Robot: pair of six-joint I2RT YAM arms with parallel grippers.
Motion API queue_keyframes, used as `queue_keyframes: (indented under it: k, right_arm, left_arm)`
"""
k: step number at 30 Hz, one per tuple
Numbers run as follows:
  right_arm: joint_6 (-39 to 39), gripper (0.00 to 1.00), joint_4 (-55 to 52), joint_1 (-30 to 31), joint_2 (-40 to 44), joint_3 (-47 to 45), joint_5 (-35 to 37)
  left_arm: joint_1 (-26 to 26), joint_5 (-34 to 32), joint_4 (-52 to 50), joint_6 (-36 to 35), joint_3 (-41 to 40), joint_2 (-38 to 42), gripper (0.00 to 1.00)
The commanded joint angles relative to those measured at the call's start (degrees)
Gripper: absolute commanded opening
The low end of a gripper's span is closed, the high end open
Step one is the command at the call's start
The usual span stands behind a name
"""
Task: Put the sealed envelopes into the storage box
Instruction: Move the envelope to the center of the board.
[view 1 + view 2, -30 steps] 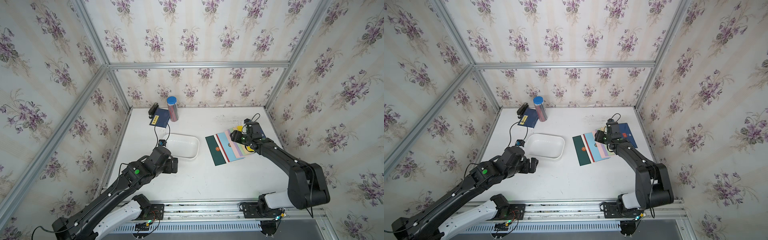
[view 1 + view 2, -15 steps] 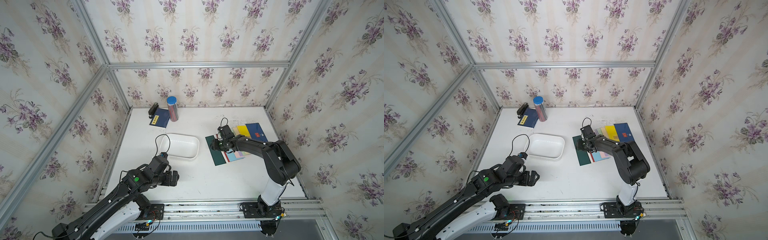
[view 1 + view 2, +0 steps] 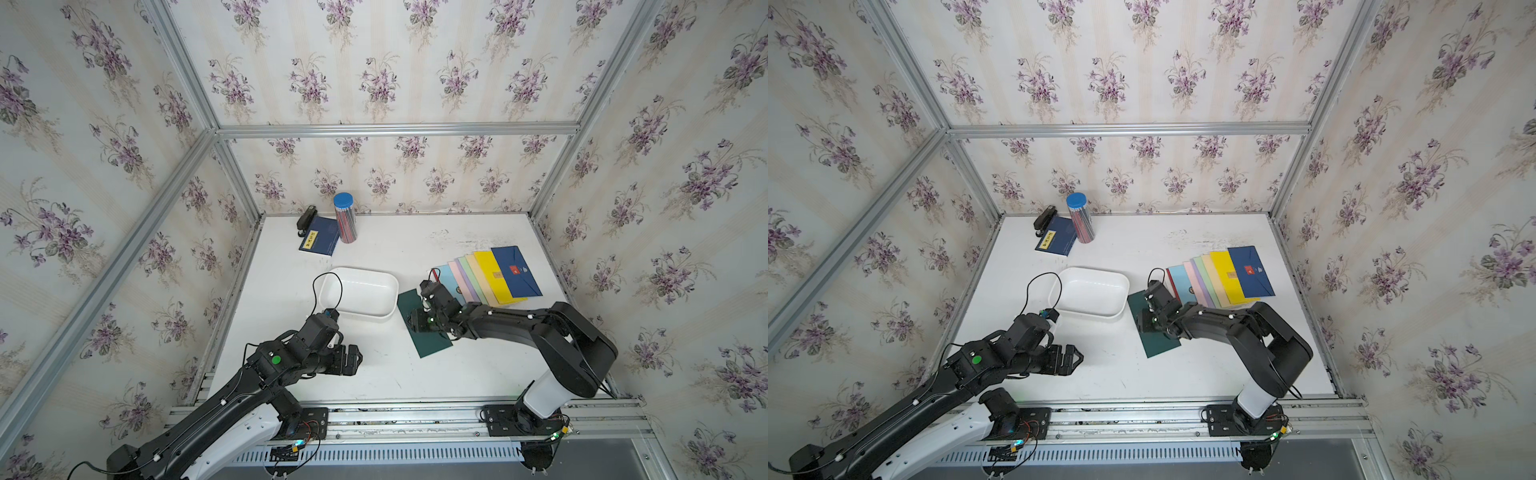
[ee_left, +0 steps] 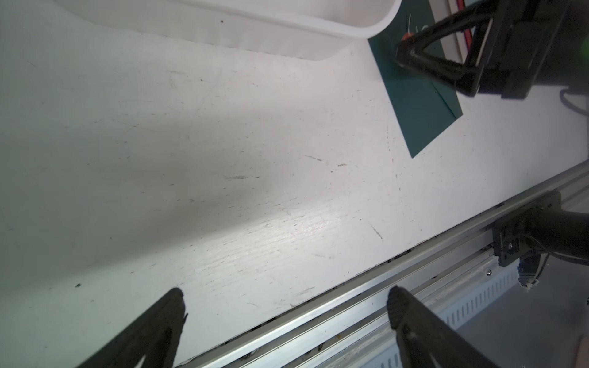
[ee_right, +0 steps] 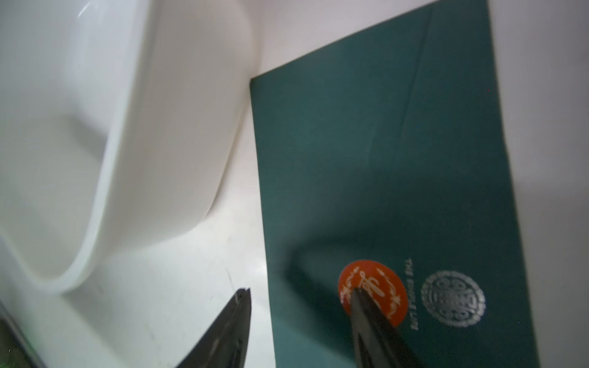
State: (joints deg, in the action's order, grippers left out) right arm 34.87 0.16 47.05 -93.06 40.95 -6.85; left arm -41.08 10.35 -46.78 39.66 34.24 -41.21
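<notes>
The sealed envelopes lie fanned at the right of the table; navy, yellow and pastel ones overlap. A dark green envelope with an orange seal lies nearest the storage box, a shallow white tray with nothing in it. My right gripper is open and low over the green envelope's long edge on the box side. One fingertip rests on the seal, the other on the bare table beside the envelope. My left gripper hovers open over the front of the table, holding nothing.
A navy booklet, a blue-lidded pencil tube and a black stapler stand at the back left. The aluminium front rail runs just beyond my left gripper's fingertips. The box wall stands close beside the green envelope.
My right gripper has swept from the far end of the fan to the green envelope by the box, its jaws narrowing. My left arm has drawn back from the box toward the front.
</notes>
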Motion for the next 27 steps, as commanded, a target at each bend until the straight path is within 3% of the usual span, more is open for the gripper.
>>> queue_keyframes:
  k: [1, 7, 11, 17, 27]
  right_arm:
    - [4.1, 0.55, -9.9, 5.3, 1.8, -3.1, -3.5]
    - [6.2, 0.58, -9.3, 5.1, 17.4, -8.6, -0.5]
    - [7.0, 0.59, -9.9, -0.7, 24.2, -12.6, -0.7]
    - [5.4, 0.59, -11.6, -7.2, 24.7, -15.8, -0.3]
    - [6.3, 0.58, -4.9, -7.7, 19.2, -18.8, -5.5]
  left_arm:
    - [0.0, 4.1, 3.7, 1.0, -1.1, -0.1, 1.0]
    - [-1.5, 9.3, 8.3, 2.4, -4.1, 0.3, 1.0]
    - [-4.0, 13.6, 13.8, 4.3, -6.1, -0.5, 0.97]
    - [-8.4, 14.0, 25.3, 8.5, -7.7, -5.9, 0.93]
    - [-11.9, 14.9, 43.1, 10.8, -4.4, -27.5, 0.82]
